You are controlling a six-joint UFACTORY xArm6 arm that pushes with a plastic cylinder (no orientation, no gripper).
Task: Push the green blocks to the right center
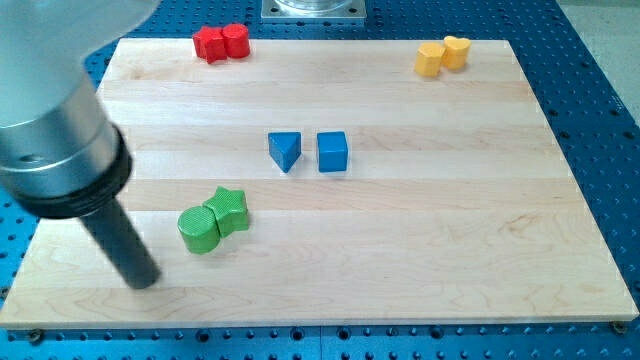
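Two green blocks lie touching at the view's lower left: a green cylinder and a green star-shaped block just up and right of it. My tip rests on the wooden board, a short way to the lower left of the green cylinder, not touching it. The rod rises from the tip up and left into the large grey arm body.
A blue triangular block and a blue cube sit near the board's middle. Two red blocks lie at the view's top left and two yellow blocks at the top right.
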